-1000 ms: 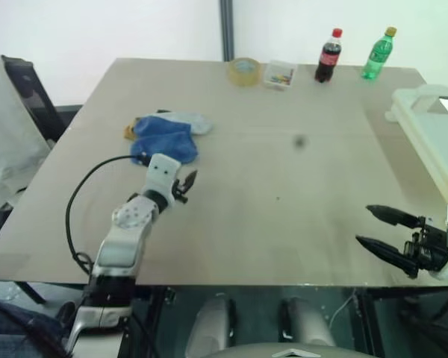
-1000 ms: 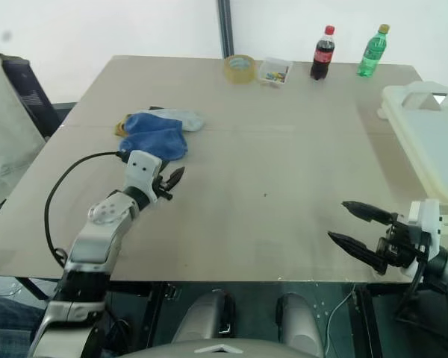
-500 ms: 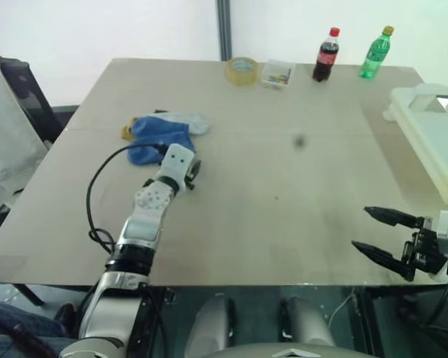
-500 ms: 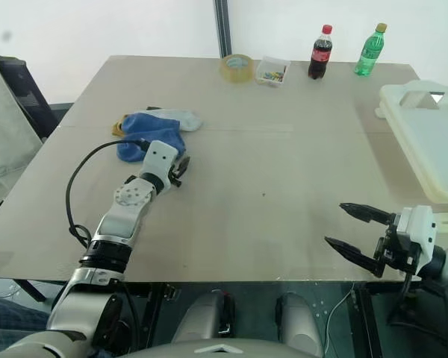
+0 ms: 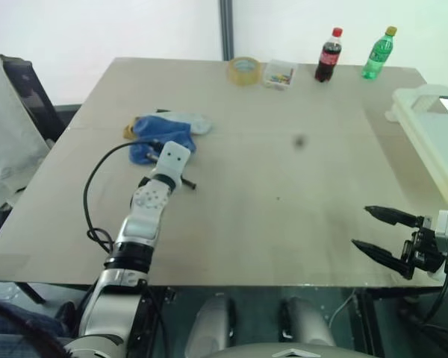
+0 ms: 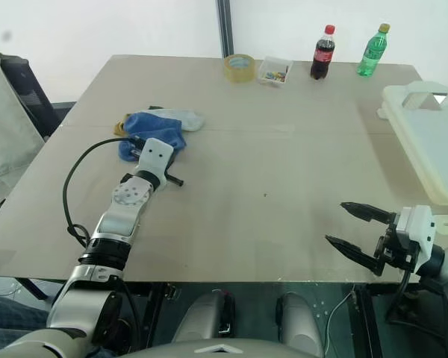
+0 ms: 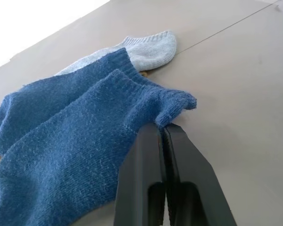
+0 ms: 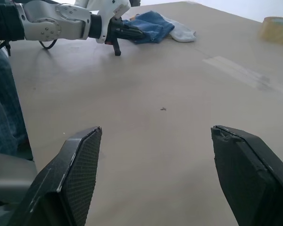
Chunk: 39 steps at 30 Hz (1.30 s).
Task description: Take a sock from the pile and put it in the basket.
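We see the left gripper pinched on a fuzzy blue sock in the soft pile — well apart from the smooth off-white basket. The right gripper gapes wide, empty.

Along the tabletop's far edge I see a tape roll, a small clear box, a cola bottle and a green bottle toward the far right corner.

A wide beige table before a white wall.
A dark post rises behind it; a draped chair stands alongside.
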Available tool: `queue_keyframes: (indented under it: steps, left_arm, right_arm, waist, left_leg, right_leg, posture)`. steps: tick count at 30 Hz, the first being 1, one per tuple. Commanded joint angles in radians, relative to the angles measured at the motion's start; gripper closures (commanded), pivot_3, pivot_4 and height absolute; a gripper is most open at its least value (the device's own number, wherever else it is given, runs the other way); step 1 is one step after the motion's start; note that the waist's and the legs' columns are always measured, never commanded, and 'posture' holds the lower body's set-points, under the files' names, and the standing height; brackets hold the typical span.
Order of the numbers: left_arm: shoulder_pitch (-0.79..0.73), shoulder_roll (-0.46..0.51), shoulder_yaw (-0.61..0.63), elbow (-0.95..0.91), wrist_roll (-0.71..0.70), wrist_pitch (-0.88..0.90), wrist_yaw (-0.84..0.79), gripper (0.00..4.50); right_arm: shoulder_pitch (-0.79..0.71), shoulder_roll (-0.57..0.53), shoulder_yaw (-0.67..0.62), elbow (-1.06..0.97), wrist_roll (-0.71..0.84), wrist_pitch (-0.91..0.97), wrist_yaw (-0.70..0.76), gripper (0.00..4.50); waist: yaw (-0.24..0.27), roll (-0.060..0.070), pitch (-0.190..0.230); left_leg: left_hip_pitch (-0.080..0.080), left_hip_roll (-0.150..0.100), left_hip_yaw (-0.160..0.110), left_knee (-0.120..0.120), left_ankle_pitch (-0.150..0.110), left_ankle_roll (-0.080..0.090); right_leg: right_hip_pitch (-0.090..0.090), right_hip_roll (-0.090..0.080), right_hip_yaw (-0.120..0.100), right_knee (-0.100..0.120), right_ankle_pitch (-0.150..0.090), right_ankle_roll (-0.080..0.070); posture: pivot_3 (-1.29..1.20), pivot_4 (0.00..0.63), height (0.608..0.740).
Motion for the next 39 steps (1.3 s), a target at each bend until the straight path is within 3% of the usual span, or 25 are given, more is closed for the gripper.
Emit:
queue_keyframes:
  steps: [1, 5, 13, 17, 22, 23, 24, 27, 31, 35, 39]
  left_arm:
    - [0.050, -0.040, -0.044, -0.184, -0.043, 0.089, -0.074, 4.47]
    - [0.068, -0.149, -0.123, -0.337, -0.094, 0.264, -0.125, 4.47]
    - [0.026, -0.381, -0.277, -0.358, -0.107, 0.437, -0.120, 4.47]
    - [0.021, -0.388, -0.331, -0.383, -0.107, 0.481, -0.165, 4.47]
    - [0.019, -0.394, -0.275, -0.417, -0.171, 0.513, -0.185, 2.31]
    - [0.015, -0.395, -0.253, -0.424, -0.189, 0.521, -0.189, 2.17]
    - [0.006, -0.392, -0.216, -0.439, -0.226, 0.536, -0.204, 1.54]
    - [-0.014, -0.352, -0.110, -0.483, -0.342, 0.568, -0.272, 1.54]
    - [-0.009, -0.223, -0.035, -0.506, -0.438, 0.538, -0.414, 1.54]
    - [0.030, -0.093, 0.021, -0.520, -0.522, 0.549, -0.527, 1.54]
    - [0.066, 0.005, 0.021, -0.426, -0.469, 0.430, -0.574, 1.54]
  right_arm:
    - [-0.005, -0.009, -0.010, -0.003, 0.002, -0.019, 0.000, 0.70]
    - [-0.013, -0.008, -0.001, -0.001, -0.002, -0.020, -0.003, 0.70]
    - [-0.009, -0.020, -0.018, -0.029, 0.008, -0.006, -0.020, 0.70]
    - [0.012, -0.025, -0.032, -0.032, 0.008, -0.009, -0.025, 0.70]
    - [0.018, -0.014, -0.015, -0.042, 0.007, -0.003, -0.049, 0.70]
    - [0.013, -0.012, -0.009, -0.044, 0.009, 0.007, -0.062, 0.70]
    - [-0.001, -0.008, 0.003, -0.047, 0.013, 0.027, -0.085, 0.70]
    - [-0.051, -0.006, 0.082, -0.060, -0.002, 0.170, -0.218, 0.70]
    - [-0.172, 0.021, 0.240, -0.024, -0.180, 0.320, -0.448, 0.70]
    - [-0.335, 0.174, 0.320, 0.038, -0.106, 0.472, -0.554, 0.70]
    - [-0.469, 0.313, 0.381, 0.114, -0.079, 0.601, -0.641, 0.70]
  waist:
    - [0.000, 0.000, 0.000]
    - [0.009, 0.000, 0.000]
    - [0.001, 0.000, 0.000]
    - [-0.003, 0.000, 0.000]
    - [-0.001, 0.000, 0.000]
    - [-0.001, 0.000, 0.000]
    - [-0.001, 0.000, 0.000]
    - [-0.006, -0.001, 0.000]
    - [-0.006, 0.001, 0.000]
    - [-0.005, 0.002, 0.000]
    - [0.003, 0.001, 0.001]
  left_leg:
    - [0.000, 0.000, 0.000, 0.000, 0.000, 0.000]
    - [-0.001, 0.000, 0.000, 0.000, 0.000, 0.000]
    - [0.000, -0.002, -0.001, 0.002, 0.000, 0.000]
    - [0.000, -0.001, -0.002, 0.001, 0.000, 0.000]
    - [0.000, -0.001, -0.002, 0.001, 0.000, 0.000]
    - [0.000, -0.001, -0.002, 0.001, 0.000, 0.000]
    - [0.000, -0.001, -0.002, 0.002, 0.000, 0.000]
    - [0.000, -0.001, -0.002, 0.002, 0.000, 0.000]
    - [0.000, 0.000, -0.002, 0.002, 0.001, -0.001]
    - [0.000, 0.000, -0.002, 0.001, 0.001, -0.002]
    - [-0.002, -0.001, -0.002, 0.001, 0.001, -0.002]
  right_leg:
    - [0.000, 0.000, 0.000, 0.000, 0.000, 0.000]
    - [0.000, -0.001, 0.000, 0.000, 0.000, 0.000]
    - [0.000, 0.002, 0.000, 0.000, 0.000, 0.000]
    - [0.000, 0.003, 0.000, 0.000, 0.000, 0.000]
    - [0.000, 0.002, 0.000, 0.000, -0.001, -0.001]
    - [0.000, 0.002, 0.000, 0.000, -0.001, -0.001]
    - [0.000, 0.002, 0.000, 0.000, -0.001, -0.001]
    - [0.000, 0.002, 0.001, 0.000, -0.001, -0.001]
    - [-0.001, 0.003, 0.000, 0.002, -0.002, -0.004]
    - [-0.001, 0.003, 0.001, 0.003, -0.002, -0.004]
    - [-0.002, 0.002, 0.000, 0.002, 0.000, -0.001]
  posture:
    - [0.00, 0.150, 0.740]
    - [0.00, 0.150, 0.740]
    - [0.00, 0.150, 0.740]
    - [0.00, 0.150, 0.740]
    - [0.00, 0.150, 0.740]
    - [0.00, 0.150, 0.740]
    - [0.00, 0.150, 0.740]
    - [0.00, 0.150, 0.740]
    - [0.00, 0.150, 0.740]
    - [0.00, 0.150, 0.740]
    - [0.00, 0.150, 0.740]
